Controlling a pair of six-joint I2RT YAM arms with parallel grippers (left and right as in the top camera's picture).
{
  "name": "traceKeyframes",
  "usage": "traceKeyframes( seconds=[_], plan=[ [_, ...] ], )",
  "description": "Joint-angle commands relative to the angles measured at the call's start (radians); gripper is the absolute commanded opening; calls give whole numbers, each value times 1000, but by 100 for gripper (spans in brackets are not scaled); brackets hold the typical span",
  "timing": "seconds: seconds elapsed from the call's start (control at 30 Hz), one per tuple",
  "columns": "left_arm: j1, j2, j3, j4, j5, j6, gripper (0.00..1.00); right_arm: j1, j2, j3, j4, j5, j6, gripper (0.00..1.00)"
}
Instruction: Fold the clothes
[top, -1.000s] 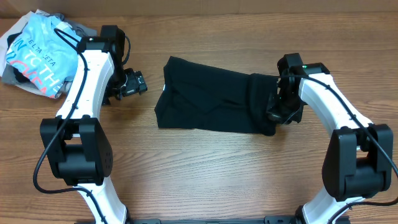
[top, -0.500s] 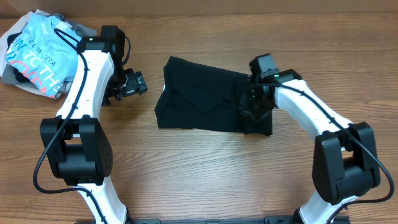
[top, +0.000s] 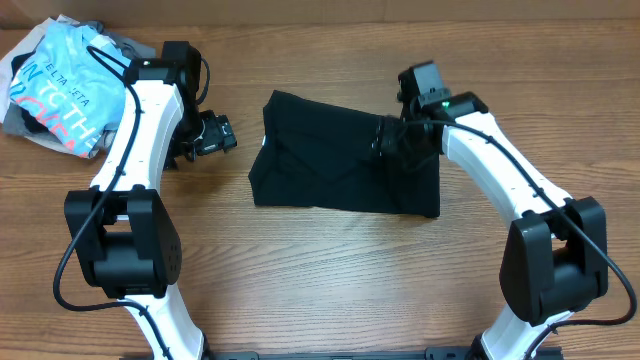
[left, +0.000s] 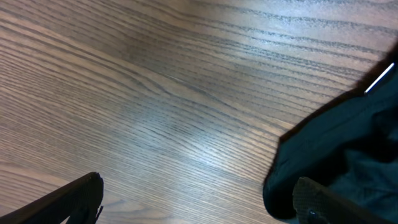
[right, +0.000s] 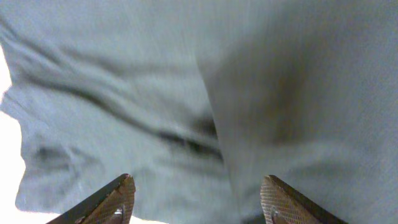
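Note:
The clothes, a black T-shirt (top: 330, 165), lie partly folded in the middle of the table. My right gripper (top: 388, 150) hovers over the shirt's right part. In the right wrist view its fingers (right: 115, 199) stand apart, so the right gripper (right: 199, 202) is open with only washed-out fabric (right: 186, 93) below it. My left gripper (top: 214, 134) is open, left of the shirt over bare wood. In the left wrist view the left gripper (left: 199, 205) has the shirt's edge (left: 336, 143), with a white label (left: 379, 78), by its right finger.
A pile with a light blue lettered T-shirt (top: 55, 80) over grey garments (top: 20, 122) lies at the table's far left corner, behind the left arm. Bare wooden tabletop (top: 330, 270) stretches in front of the black shirt.
My right gripper moved left and back from the shirt's right edge to over the shirt, and its jaws opened, letting go of the fabric. The left arm stayed still.

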Motion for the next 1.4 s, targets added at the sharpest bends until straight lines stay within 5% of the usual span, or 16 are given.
traceKeyframes(
  seconds=[0.0,0.53,0.83,1.03,1.2,1.37],
  plan=[
    [5,10,9,3,9,0,100,-3,-2,27,1,99,-58,70],
    [5,10,9,5,11,0,100,71,144,27,74,287,-43,75],
    [6,10,9,8,10,0,100,81,157,27,107,330,4,45],
    [6,10,9,12,10,0,100,82,173,27,86,346,-2,77],
    [5,10,9,18,10,0,100,95,196,27,80,373,-27,77],
    [6,10,9,18,11,0,100,114,203,27,81,391,-26,64]
  ],
)
